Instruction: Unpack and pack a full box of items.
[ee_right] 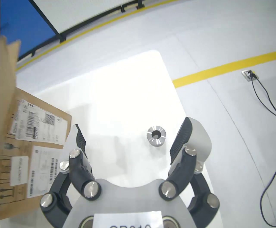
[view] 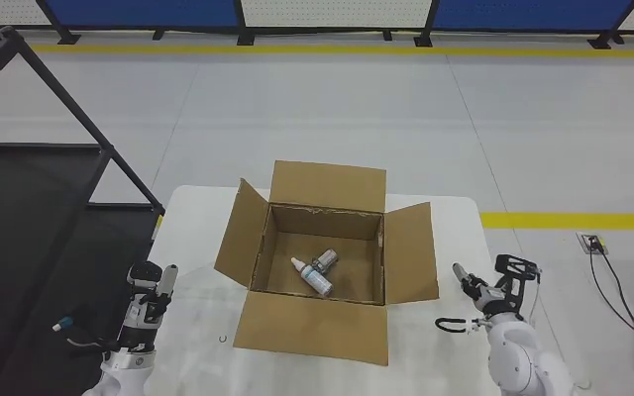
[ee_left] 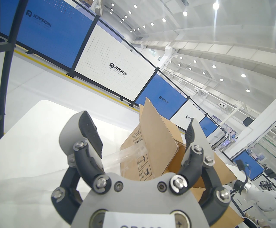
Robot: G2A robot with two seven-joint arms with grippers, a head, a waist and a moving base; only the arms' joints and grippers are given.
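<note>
Cardboard box (view: 322,220) centred, flaps (view: 241,234) splayed across table (view: 198,259)

Ceiling lamps (ee_left: 215,6) flare and streak at the left wrist view's upper right, glare washes the bench (ee_right: 120,90) white mid-frame in the right wrist view, and soft shade lies inside the box (view: 327,220).

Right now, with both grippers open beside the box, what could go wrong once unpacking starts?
1. The left flap of the box slants out toward the left gripper; an arm reaching in might catch it and shove the box.
2. The white bottle and grey can lie close together; grasping one could roll the other.
3. The small metal part in front of the right gripper could get knocked off the table.
</note>
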